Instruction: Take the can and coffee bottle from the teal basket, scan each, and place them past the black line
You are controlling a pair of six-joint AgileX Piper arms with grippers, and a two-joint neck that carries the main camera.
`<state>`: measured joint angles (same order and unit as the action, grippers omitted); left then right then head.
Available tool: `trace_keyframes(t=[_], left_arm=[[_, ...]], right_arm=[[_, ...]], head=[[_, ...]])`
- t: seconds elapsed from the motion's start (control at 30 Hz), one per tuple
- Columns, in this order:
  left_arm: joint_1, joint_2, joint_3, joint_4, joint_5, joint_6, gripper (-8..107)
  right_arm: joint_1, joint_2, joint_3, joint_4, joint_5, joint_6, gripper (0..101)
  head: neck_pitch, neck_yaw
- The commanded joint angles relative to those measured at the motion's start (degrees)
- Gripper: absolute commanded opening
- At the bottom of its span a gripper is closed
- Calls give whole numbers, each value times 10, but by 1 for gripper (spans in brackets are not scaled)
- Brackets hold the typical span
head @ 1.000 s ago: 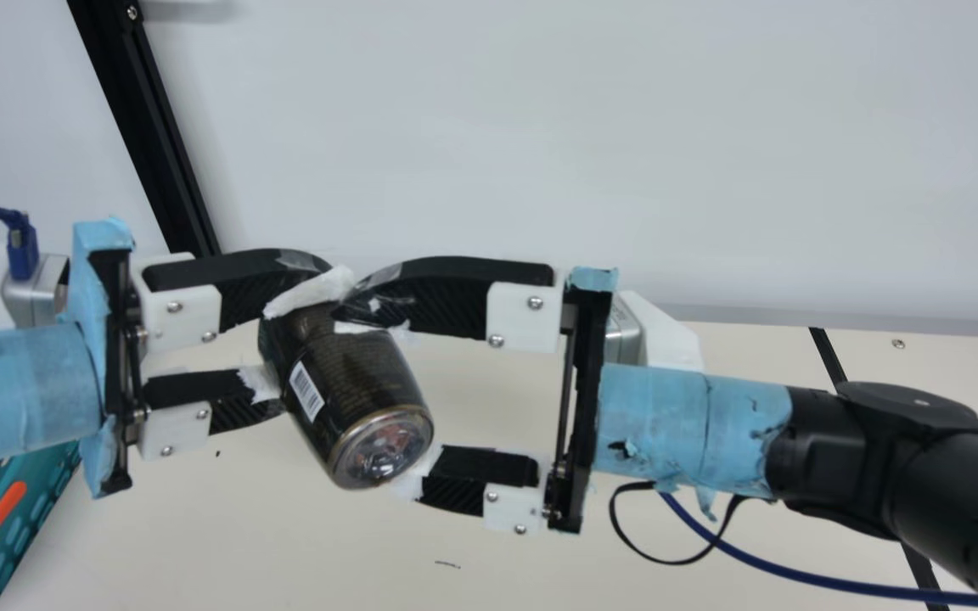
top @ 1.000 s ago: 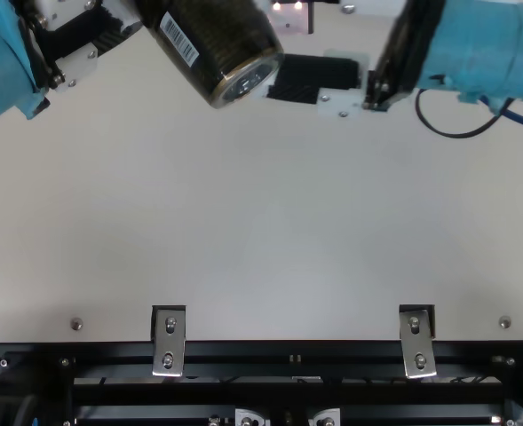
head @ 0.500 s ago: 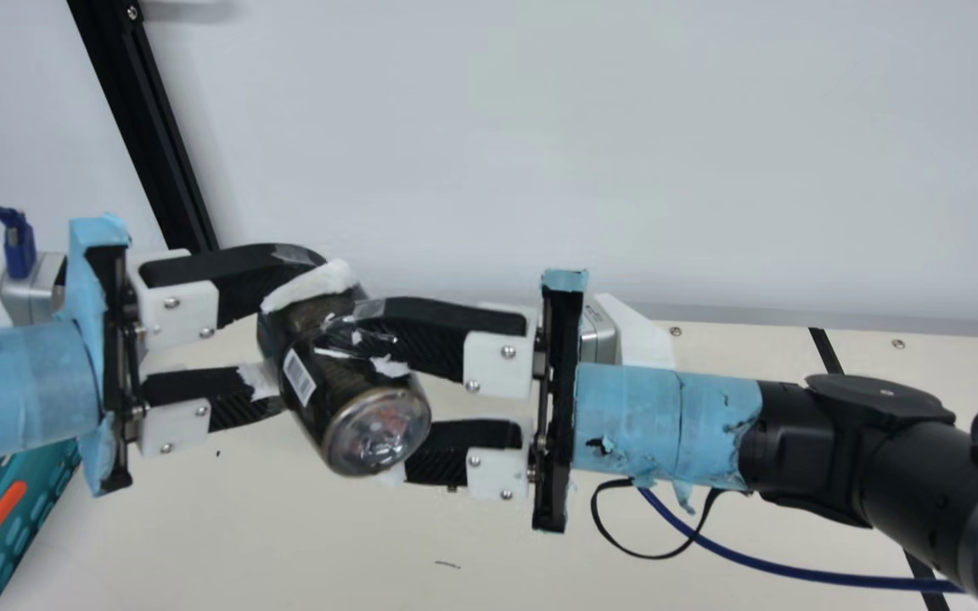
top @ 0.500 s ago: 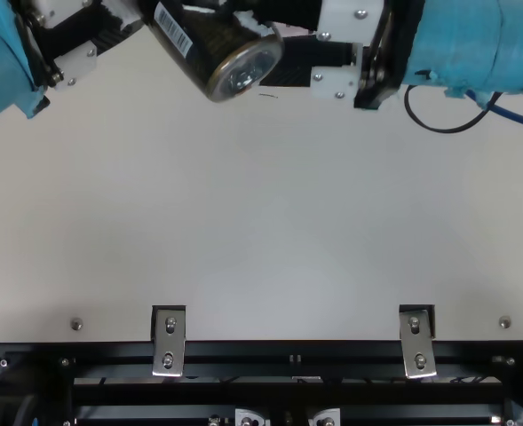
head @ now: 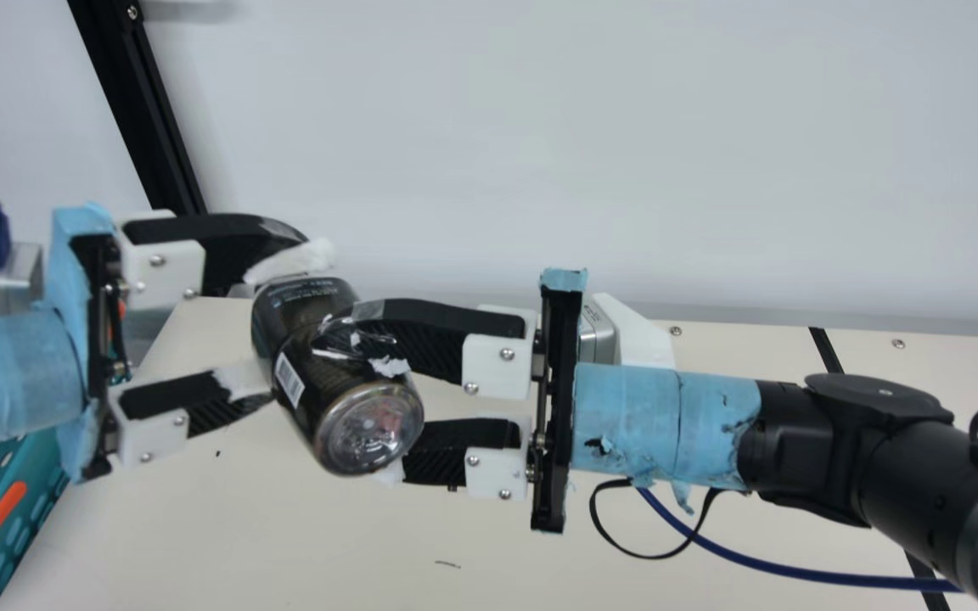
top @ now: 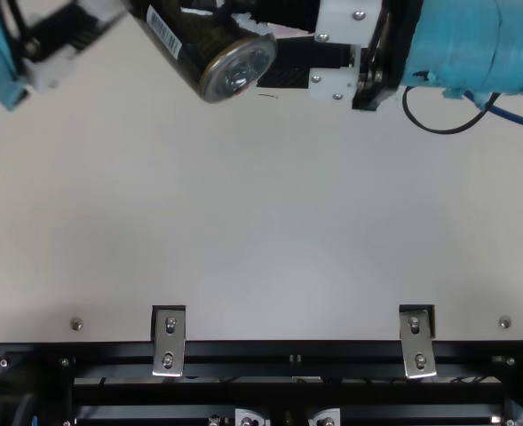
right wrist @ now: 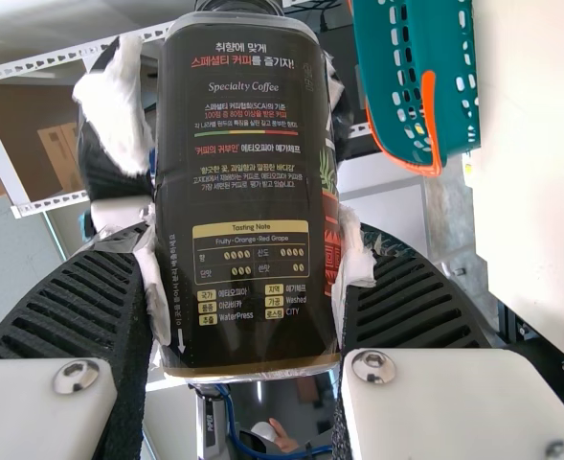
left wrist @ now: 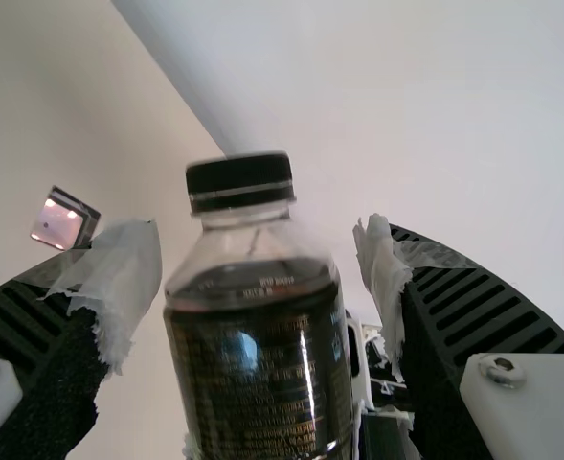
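In the main view, my right gripper (head: pixel 362 403) is shut on the dark coffee bottle (head: pixel 353 339), which hangs tilted over the table, base towards the camera and barcode facing left. My left gripper (head: pixel 285 327) stands open around its upper part. In the left wrist view, gaps separate the bottle (left wrist: pixel 258 374) from both fingers of my left gripper (left wrist: pixel 262 240). The right wrist view has the bottle label (right wrist: pixel 248 192) between the fingers of my right gripper (right wrist: pixel 251 259). The teal basket (head: pixel 41 479) is at the main view's left edge.
A black line (head: pixel 826 350) crosses the table (head: pixel 540 543) on the right, partly behind my right arm. A small square device (left wrist: pixel 61 222) with lit spots shows in the left wrist view. A blue cable (head: pixel 786 573) hangs below the right arm. A pale wall stands behind.
My right gripper has moved left and closed on the bottle. My left gripper has opened, letting go of it, and drawn slightly left. The bottle has shifted a little left.
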<state>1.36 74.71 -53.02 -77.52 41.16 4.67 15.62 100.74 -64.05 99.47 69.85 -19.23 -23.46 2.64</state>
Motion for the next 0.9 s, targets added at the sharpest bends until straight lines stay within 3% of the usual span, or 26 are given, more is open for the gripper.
trace_keyframes(t=[0.0, 0.2, 0.43, 0.47, 0.57, 0.7, 0.87], left_arm=[[14, -1, -6, 16, -15, -1, 90], [48, -5, -26, 101, -79, 15, 90], [33, -21, -10, 297, -255, 46, 90], [36, -20, -17, 200, -167, 45, 90], [34, -21, -11, 265, -228, 46, 90], [34, -21, -11, 295, -253, 46, 90], [34, -21, -11, 295, -253, 46, 90]], right_arm=[[0, 0, 0, 0, 0, 0, 0], [0, 0, 0, 0, 0, 0, 0], [0, 0, 0, 0, 0, 0, 0], [0, 0, 0, 0, 0, 0, 0], [0, -1, -3, -3, -2, 3, 0], [-5, -24, -5, -28, -46, 17, 0], [-6, -70, -13, -87, -137, 45, 0]], head=[[-15, -2], [-15, -2], [-15, -2], [-15, -2], [-15, -2], [-15, -2], [-15, -2]])
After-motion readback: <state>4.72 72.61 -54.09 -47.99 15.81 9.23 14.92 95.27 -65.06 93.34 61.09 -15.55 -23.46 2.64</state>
